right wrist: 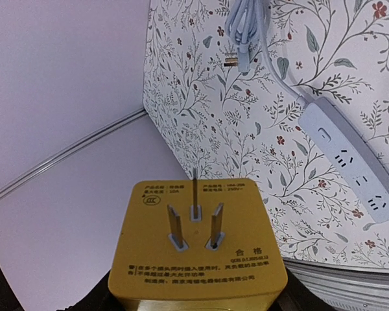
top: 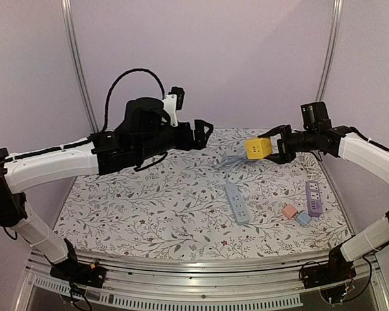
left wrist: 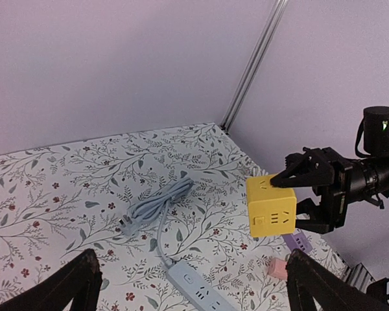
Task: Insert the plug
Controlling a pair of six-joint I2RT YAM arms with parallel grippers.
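Note:
A yellow cube plug (top: 257,148) hangs in the air over the back right of the table, and my right gripper (top: 273,148) is shut on it from the right. In the right wrist view its three metal prongs (right wrist: 193,217) point toward the camera, away from the table. A pale blue power strip (top: 236,203) lies flat mid-table with its sockets up, and its cord is coiled in a bundle (top: 230,162) behind it. My left gripper (top: 204,133) hovers open and empty to the left of the cube, well above the cloth. In the left wrist view the cube (left wrist: 271,206) sits between the dark fingers (left wrist: 309,173) of the other arm.
A purple power strip (top: 313,197) lies near the right edge, with a small pink cube (top: 289,211) and a small blue cube (top: 303,218) beside it. The flowered cloth (top: 136,207) covers the table. Metal frame posts (top: 78,65) stand at the back corners.

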